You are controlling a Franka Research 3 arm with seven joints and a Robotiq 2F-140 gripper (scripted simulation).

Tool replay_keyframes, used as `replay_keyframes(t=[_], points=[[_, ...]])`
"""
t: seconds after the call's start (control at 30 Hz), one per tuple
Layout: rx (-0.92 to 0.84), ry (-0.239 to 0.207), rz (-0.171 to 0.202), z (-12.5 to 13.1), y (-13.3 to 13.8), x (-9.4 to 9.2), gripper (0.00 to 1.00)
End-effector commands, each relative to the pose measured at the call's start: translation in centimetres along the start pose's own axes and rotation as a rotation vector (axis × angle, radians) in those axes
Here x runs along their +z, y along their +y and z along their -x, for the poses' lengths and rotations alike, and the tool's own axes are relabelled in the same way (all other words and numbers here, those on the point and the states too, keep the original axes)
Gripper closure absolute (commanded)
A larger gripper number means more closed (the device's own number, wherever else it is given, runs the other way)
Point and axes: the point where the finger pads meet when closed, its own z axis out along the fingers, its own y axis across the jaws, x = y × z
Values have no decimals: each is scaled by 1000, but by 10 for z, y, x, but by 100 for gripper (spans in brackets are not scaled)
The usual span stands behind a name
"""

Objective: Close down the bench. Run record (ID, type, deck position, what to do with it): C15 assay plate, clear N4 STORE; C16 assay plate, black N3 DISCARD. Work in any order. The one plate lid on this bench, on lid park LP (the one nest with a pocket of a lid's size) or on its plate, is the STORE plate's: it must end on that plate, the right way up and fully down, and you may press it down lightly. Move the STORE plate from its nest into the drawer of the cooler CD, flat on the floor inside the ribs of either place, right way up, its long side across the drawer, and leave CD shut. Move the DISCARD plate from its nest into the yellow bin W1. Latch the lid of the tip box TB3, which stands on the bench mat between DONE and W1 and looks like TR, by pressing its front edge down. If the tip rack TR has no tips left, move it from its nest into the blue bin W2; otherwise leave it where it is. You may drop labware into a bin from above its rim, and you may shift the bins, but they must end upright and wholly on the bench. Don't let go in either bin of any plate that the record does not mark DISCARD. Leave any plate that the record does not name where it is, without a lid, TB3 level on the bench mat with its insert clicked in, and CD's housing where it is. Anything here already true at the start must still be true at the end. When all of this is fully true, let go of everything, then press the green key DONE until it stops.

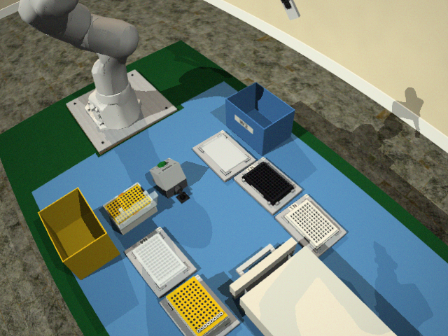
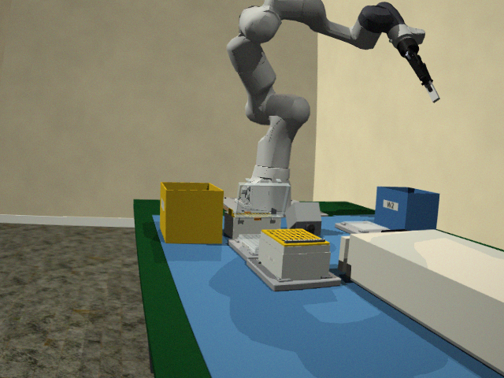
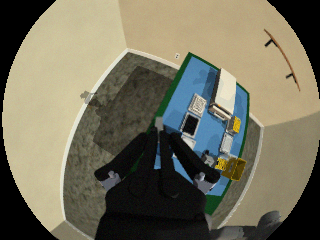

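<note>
My gripper [image 2: 433, 95] is shut and empty, high in the air above the blue bin's side of the bench; its tip also shows at the top edge of the top view [image 1: 291, 9] and in the wrist view [image 3: 160, 124]. The black plate [image 1: 268, 182] sits in its nest. The clear plate [image 1: 311, 221] sits in the nest beside it, without a lid. The white lid [image 1: 223, 153] lies on the lid park. The cooler CD [image 1: 314, 299] has its drawer front [image 1: 264, 267] standing a little off the housing. The tip box TB3 [image 1: 129, 206] stands beside the yellow bin W1 [image 1: 73, 231].
The blue bin W2 [image 1: 258, 115] stands behind the lid park. The DONE box [image 1: 168, 177] carries its green key [image 1: 162, 164]. The tip rack TR [image 1: 197, 307] shows one row of tips at its front. Another white plate [image 1: 159, 258] sits nested beside it.
</note>
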Motion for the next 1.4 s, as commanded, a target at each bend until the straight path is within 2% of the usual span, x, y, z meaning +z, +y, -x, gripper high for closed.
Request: replay_keyframes(t=[0.0, 0.13, 0.2, 0.33, 0.43, 0.5, 0.67, 0.73, 0.9, 0.93, 1.0, 1.03, 1.2, 1.27, 1.37], points=[[-19, -30, 26, 4, 15, 9, 100], [-19, -30, 26, 5, 26, 16, 100], [1, -78, 54, 6, 35, 21, 100], [1, -78, 54, 8, 52, 31, 100], [1, -78, 54, 9, 55, 32, 100], [23, -125, 79, 10, 63, 37, 100], [23, -125, 79, 14, 83, 47, 100], [47, -173, 98, 16, 92, 52, 100], [47, -173, 98, 20, 111, 62, 100], [63, -201, 107, 22, 116, 64, 100], [63, -201, 107, 22, 116, 64, 100], [74, -221, 112, 23, 120, 66, 100], [74, -221, 112, 28, 139, 75, 100], [103, -267, 122, 31, 148, 78, 100], [103, -267, 122, 36, 161, 84, 100]])
